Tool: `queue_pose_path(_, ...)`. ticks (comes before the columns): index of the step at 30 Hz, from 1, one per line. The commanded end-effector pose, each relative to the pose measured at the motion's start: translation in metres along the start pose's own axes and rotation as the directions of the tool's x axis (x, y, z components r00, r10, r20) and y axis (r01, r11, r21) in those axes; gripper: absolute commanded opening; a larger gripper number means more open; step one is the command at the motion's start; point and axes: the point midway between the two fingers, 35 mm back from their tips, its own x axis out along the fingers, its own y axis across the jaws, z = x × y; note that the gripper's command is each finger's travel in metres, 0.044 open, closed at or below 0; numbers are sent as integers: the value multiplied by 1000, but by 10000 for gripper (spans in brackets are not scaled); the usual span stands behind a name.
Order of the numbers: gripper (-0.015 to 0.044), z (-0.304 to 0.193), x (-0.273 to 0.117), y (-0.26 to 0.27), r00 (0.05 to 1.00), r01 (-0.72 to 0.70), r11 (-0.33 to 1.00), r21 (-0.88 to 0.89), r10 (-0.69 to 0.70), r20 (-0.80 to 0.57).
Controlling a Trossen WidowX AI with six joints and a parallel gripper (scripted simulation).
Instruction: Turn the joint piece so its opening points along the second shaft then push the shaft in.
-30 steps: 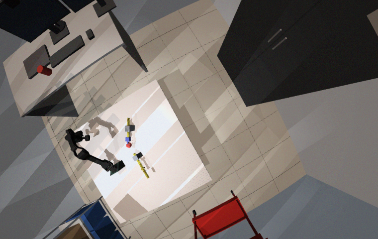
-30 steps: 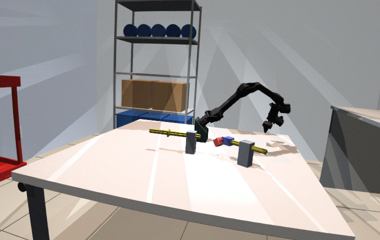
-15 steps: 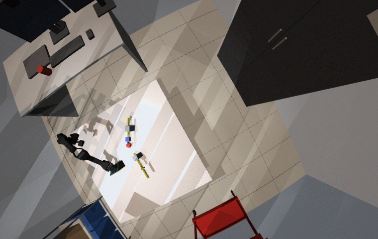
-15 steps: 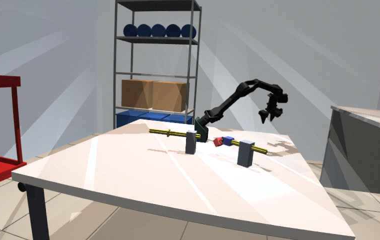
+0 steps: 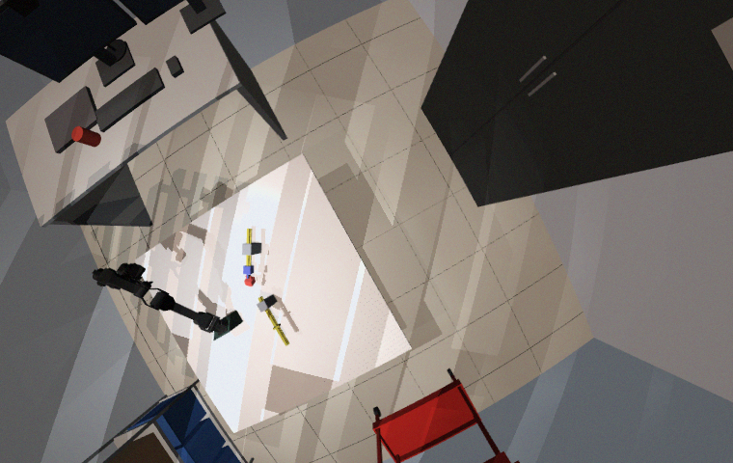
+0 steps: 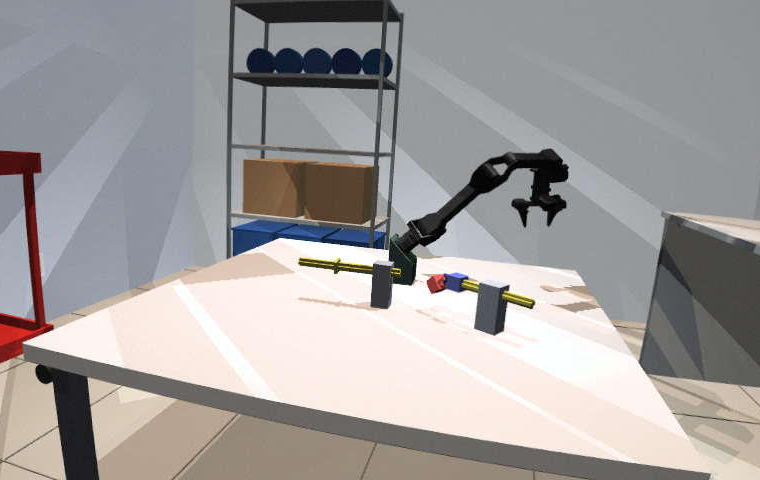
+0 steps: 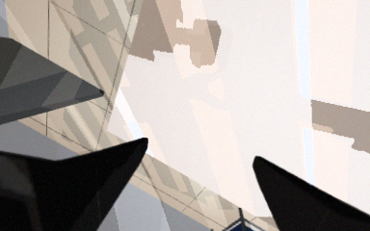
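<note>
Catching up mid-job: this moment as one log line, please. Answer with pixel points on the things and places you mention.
gripper [image 5: 95, 275] [image 6: 536, 226] [image 7: 198, 151]: open, raised, empty | red joint piece [image 5: 249, 281] [image 6: 436, 283]: ungripped | second shaft [image 5: 279, 328] [image 6: 319, 263]: not inserted

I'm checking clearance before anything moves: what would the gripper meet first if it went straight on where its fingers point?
Probably the table top, near its edge; the gripper points down, but depth is hard to judge.
</note>
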Motion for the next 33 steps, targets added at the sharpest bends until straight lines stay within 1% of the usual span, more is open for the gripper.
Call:
queue_pose_path(1, 440, 2, -18, 0, 999, -40, 991, 125, 36, 36)
queue_pose_path(7, 440, 3, -21, 0, 998, -48, 988, 146, 42, 41)
queue_pose_path(10, 440, 13, -11, -2, 998, -17, 992, 127, 9, 66)
queue_pose_path(15, 440, 52, 20, -13, 985, 97, 992, 81, -108, 135)
queue_pose_path(17, 440, 73, 23, -16, 979, 95, 987, 131, -116, 170)
queue_pose_path(19, 440, 87, 30, -22, 971, 129, 983, 129, -152, 185)
queue_pose_path(27, 440, 145, 61, -56, 925, 306, 947, 102, -321, 202)
queue_pose_path(33, 440, 192, 75, -94, 882, 427, 898, 102, -439, 171)
